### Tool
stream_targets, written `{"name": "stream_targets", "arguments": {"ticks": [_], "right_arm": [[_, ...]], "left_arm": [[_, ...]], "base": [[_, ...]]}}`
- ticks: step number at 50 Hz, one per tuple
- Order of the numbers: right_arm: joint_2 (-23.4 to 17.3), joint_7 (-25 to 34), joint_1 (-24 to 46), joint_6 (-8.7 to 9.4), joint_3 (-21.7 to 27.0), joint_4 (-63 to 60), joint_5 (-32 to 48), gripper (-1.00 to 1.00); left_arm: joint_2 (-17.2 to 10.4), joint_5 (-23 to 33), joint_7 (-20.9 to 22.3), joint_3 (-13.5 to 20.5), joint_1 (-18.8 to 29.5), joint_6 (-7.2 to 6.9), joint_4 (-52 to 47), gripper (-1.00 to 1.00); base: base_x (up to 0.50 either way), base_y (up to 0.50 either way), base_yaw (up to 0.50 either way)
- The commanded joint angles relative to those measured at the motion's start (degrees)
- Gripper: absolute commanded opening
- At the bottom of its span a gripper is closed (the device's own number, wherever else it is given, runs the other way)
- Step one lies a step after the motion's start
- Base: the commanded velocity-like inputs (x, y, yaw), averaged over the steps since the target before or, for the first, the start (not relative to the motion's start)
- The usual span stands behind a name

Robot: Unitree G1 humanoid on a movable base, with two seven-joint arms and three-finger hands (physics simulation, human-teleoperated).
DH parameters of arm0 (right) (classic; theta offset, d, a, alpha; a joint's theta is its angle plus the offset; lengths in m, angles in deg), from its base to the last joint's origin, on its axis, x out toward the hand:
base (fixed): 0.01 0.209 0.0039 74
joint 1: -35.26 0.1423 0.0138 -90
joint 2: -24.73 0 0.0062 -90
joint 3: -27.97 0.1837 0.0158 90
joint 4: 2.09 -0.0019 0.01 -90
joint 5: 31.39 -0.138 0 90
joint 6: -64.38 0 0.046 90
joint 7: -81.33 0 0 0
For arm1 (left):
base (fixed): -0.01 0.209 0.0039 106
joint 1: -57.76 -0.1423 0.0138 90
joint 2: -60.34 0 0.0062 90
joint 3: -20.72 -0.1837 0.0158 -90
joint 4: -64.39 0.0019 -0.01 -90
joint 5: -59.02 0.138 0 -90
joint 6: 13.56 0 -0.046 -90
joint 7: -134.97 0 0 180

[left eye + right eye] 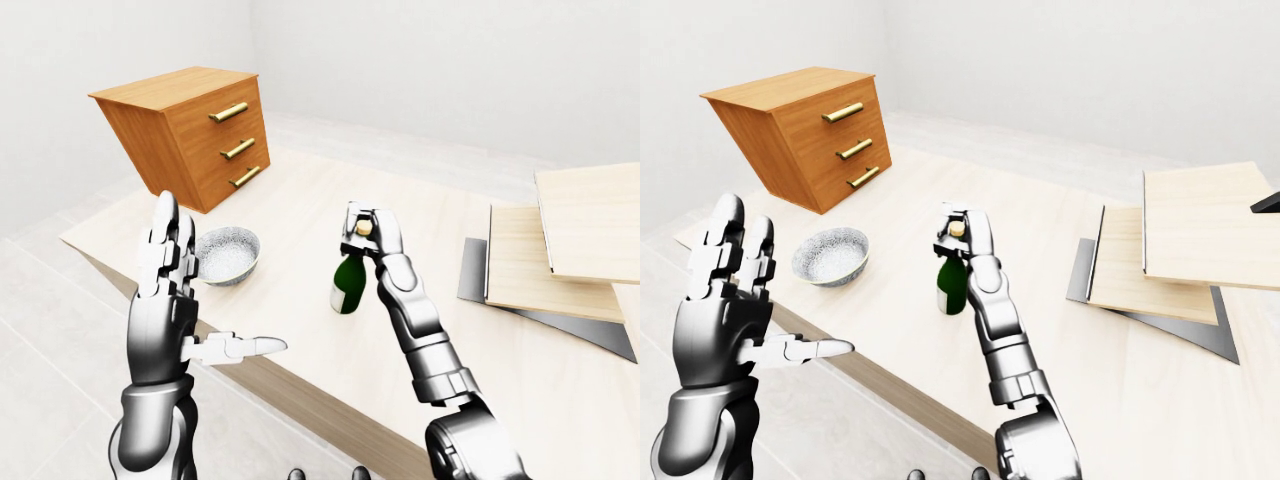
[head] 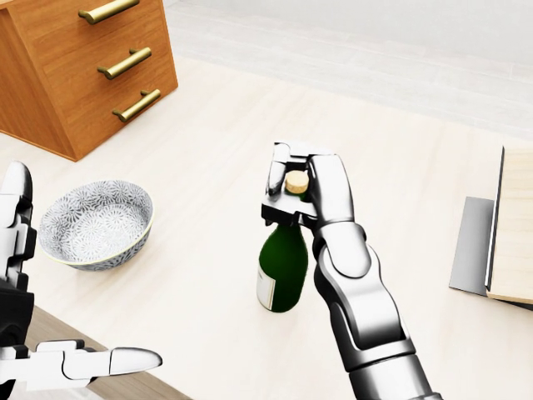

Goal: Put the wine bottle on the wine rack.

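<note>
A green wine bottle [image 2: 282, 268] with a cork top stands upright on the pale wooden table [image 2: 225, 150]. My right hand [image 2: 293, 187] is closed round the bottle's neck, just under the cork. My left hand [image 1: 175, 300] is open, fingers raised and thumb out, at the table's near edge on the left of the views. At the right edge, stepped pale wooden boards on a grey base [image 1: 560, 250] look like the wine rack; only part of it shows.
A patterned grey bowl [image 2: 97, 222] sits left of the bottle. A wooden three-drawer chest [image 1: 190, 135] with brass handles stands at the table's upper left. The table's near edge runs diagonally under my left hand.
</note>
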Motion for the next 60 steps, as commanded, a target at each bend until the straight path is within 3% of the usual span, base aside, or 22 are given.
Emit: {"name": "stream_targets", "arguments": {"ticks": [1, 24, 38, 52, 60], "right_arm": [[-0.32, -0.68, -0.56, -0.01, 0.08, 1.03, 0.18, -1.0], [-0.45, -0.4, -0.62, -0.01, 0.38, 0.0, -0.34, -1.0], [-1.56, -2.15, -0.36, -0.01, 1.79, -8.32, -2.7, -1.0], [-4.0, -4.41, 3.87, -0.01, 3.67, -15.97, -6.01, -1.0], [-5.25, -4.72, 6.78, -0.01, 5.68, -14.32, -9.68, -1.0]], "left_arm": [[0.0, -0.07, 0.02, 0.09, -0.15, 0.0, -0.05, 1.0], [0.0, 0.28, -0.08, -0.58, -0.4, 0.0, 0.71, 1.0], [-0.01, 0.0, -0.1, -0.54, -0.44, 0.0, 1.32, 1.0], [-0.09, -0.26, -0.1, -0.36, -0.13, 0.0, 0.85, 1.0], [-0.12, 0.11, -0.29, -0.95, 0.05, 0.0, 2.46, 1.0]], "base": [[0.0, 0.0, 0.0], [0.0, 0.0, 0.0], [0.0, 0.0, 0.0], [0.0, 0.0, 0.0], [0.0, 0.0, 0.0]]}}
